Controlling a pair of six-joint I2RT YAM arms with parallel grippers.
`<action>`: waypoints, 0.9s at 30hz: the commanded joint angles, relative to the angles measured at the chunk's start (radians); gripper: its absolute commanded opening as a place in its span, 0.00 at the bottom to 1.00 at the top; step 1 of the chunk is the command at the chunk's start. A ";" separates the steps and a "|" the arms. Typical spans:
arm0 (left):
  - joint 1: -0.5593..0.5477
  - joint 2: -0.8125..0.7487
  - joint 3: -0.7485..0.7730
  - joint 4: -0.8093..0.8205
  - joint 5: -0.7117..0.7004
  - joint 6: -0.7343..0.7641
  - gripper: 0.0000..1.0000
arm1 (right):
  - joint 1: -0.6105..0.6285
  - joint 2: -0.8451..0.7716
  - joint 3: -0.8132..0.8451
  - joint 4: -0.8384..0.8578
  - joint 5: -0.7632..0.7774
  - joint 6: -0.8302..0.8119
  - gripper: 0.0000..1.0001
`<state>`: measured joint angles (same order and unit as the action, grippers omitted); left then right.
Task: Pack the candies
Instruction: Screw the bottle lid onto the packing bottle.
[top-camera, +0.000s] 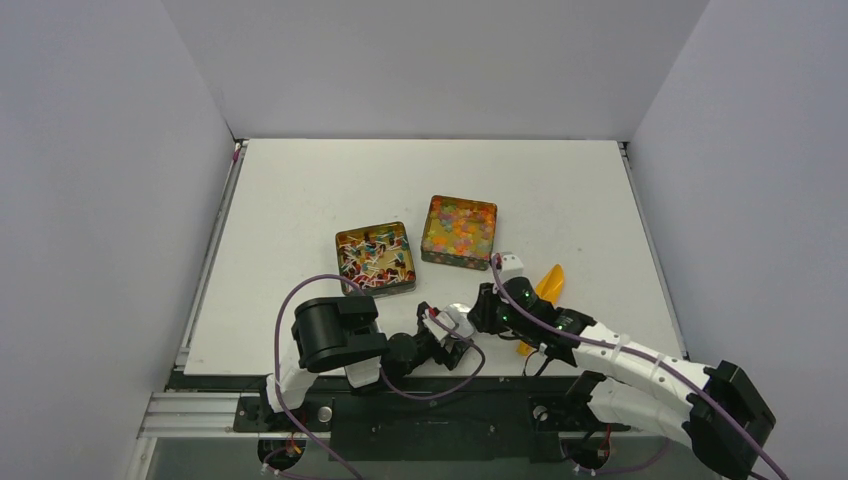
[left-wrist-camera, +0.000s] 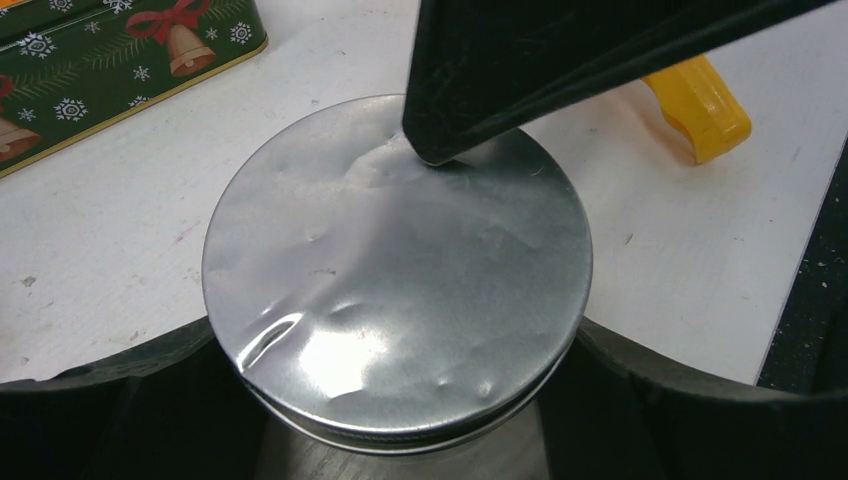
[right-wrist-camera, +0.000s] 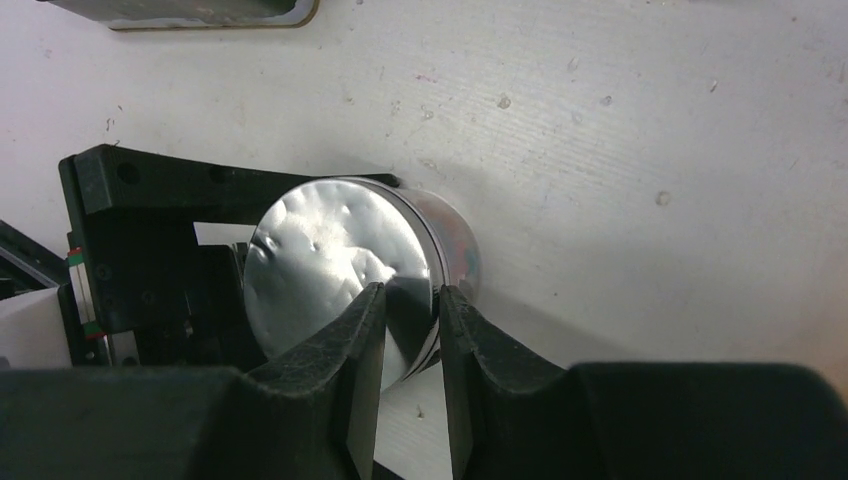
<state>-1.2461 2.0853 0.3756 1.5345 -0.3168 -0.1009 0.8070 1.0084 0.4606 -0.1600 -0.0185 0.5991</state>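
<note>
Candies (top-camera: 375, 256): in two open tins (top-camera: 456, 262), 12 o'clock of the arms, none packed
Left end effector (left-wrist-camera: 400, 350): clamped round jar (right-wrist-camera: 458, 245) below lid (left-wrist-camera: 395, 250)
Right end effector (right-wrist-camera: 410, 300): nipped together on lid rim
Scoop (top-camera: 547, 284): 3 o'clock, lying on worktop (top-camera: 300, 200)
Hazard: thin rim hold may slip; jar may twist in clamp, lid failing to turn

the lidded jar (left-wrist-camera: 395, 270) has a shiny, dented metal top; the scoop (left-wrist-camera: 700, 105) is glossy plastic; the white surface (right-wrist-camera: 620, 150) matt, speckled; the jaws grainy matt black.
</note>
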 joint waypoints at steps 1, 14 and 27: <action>0.013 0.089 -0.054 0.115 0.018 -0.051 0.39 | 0.036 -0.080 -0.069 -0.033 -0.017 0.068 0.23; 0.013 0.083 -0.061 0.115 0.027 -0.058 0.38 | 0.208 -0.252 -0.049 -0.180 0.173 0.184 0.23; 0.013 0.086 -0.064 0.115 0.035 -0.060 0.37 | 0.032 -0.162 0.163 -0.254 0.187 -0.013 0.27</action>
<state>-1.2438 2.0838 0.3737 1.5345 -0.3138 -0.1013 0.9077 0.8009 0.5667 -0.4423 0.2123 0.6811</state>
